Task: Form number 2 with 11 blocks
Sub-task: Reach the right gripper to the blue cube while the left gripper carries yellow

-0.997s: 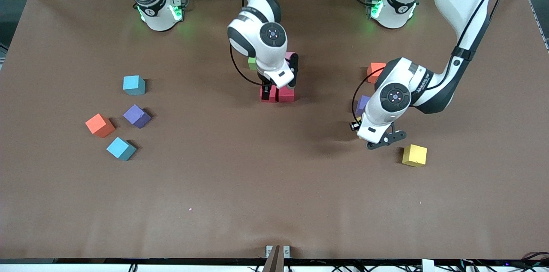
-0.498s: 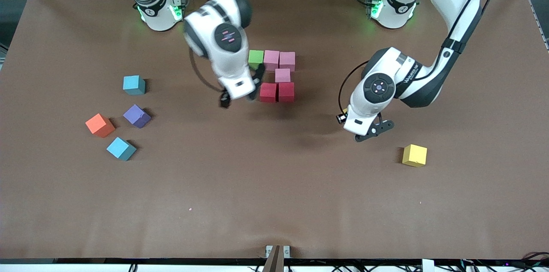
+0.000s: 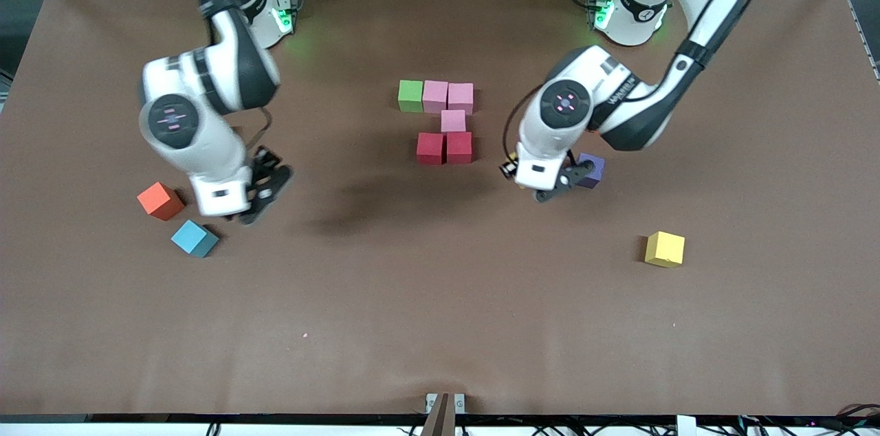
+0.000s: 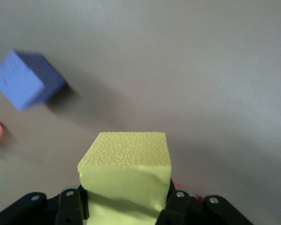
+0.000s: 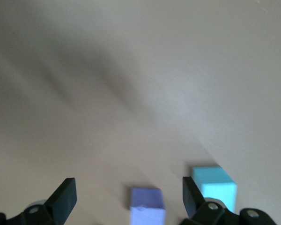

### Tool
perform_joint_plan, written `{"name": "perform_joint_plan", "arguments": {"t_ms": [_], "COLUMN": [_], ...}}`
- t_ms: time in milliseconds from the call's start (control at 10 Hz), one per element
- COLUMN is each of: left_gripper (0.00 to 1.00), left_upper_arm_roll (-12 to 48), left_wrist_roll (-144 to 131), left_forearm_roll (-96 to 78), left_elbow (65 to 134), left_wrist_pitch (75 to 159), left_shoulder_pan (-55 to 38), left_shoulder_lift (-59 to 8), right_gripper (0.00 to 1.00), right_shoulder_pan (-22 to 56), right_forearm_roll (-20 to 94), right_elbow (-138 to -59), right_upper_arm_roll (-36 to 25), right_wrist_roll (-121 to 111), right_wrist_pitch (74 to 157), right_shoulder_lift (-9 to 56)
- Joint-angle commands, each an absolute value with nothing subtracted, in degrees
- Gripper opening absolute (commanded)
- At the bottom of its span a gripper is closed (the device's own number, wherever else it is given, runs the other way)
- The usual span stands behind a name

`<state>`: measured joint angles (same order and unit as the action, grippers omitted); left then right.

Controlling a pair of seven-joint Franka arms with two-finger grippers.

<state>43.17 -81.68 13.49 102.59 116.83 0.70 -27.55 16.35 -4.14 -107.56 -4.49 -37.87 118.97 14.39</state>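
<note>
Since a sec ago, right arm has swung off the half-built number 2 [image 3: 440,121] toward its own end of the table; my right gripper [image 3: 265,185], fingers spread wide w/ nothing btwn, now hangs over the purple block [image 5: 147,205] beside a light blue block [image 5: 215,185] there. My left gripper [image 3: 553,183] has carried its yellow block [image 4: 126,178], pinched tight btwn the fingers, in toward the digit. Six blocks sit placed mid-table: green, three pink, two red. Judging by that, the third row's last cell is next, prob for the yellow; five blocks to go.
</note>
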Motion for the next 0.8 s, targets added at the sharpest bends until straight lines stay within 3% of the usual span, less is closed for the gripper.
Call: {"name": "perform_joint_plan", "arguments": {"t_ms": [0,399,698], "left_gripper": [0.43,0.43,0.43], "left_upper_arm_roll": [42.98,42.54,35.46], "left_wrist_roll": [-93.63,-121.55,-136.02], "left_forearm_roll": [11.6,12.04,12.3], "left_elbow": [96.88,91.24,91.14], "left_wrist_pitch": [115.75,119.6,126.99], "left_shoulder_pan": [-6.21,-16.5,-26.06], "left_shoulder_lift": [-31.62,-37.17,-38.32], "right_gripper": [1.0,1.0,1.0], "right_shoulder_pan": [10.65,3.01,-2.19], "right_forearm_roll": [-4.66,-2.91,0.42], "right_elbow": [-109.07,-107.84,-107.32], "right_upper_arm_roll": [-3.52,-3.34,-3.08], "right_wrist_roll": [-38.32,-51.47,-62.29], "right_wrist_pitch": [123.21,126.99,127.27], "right_shoulder_lift": [14.58,19.76,22.93]}}
